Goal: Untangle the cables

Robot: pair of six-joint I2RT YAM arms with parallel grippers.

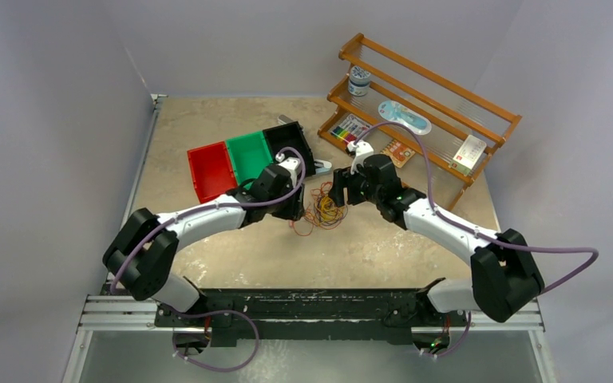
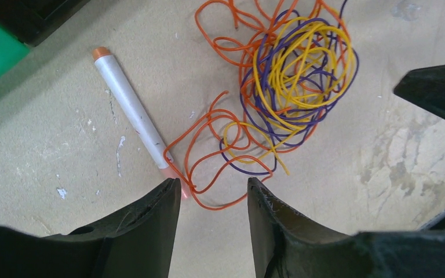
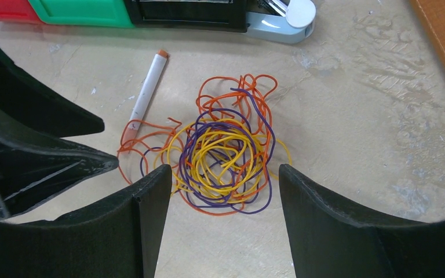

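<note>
The cables (image 1: 324,209) lie as one tangled heap of thin orange, yellow and purple wires on the table between my two grippers. My left gripper (image 2: 211,180) is open, and its fingertips flank a stray orange loop (image 2: 208,168) that trails out of the cables (image 2: 292,75). Nothing is gripped between them. My right gripper (image 3: 224,168) is also open, its jaws wide on either side of the near edge of the cables (image 3: 226,156) and holding nothing. In the top view the left gripper (image 1: 298,211) is just left of the heap and the right gripper (image 1: 340,194) just right of it.
A white marker with an orange cap (image 2: 130,110) lies beside the orange loop. Red (image 1: 210,170), green (image 1: 249,155) and black (image 1: 290,144) bins stand behind, with a stapler (image 3: 281,17) next to them. A wooden rack (image 1: 423,104) with small items stands at the back right.
</note>
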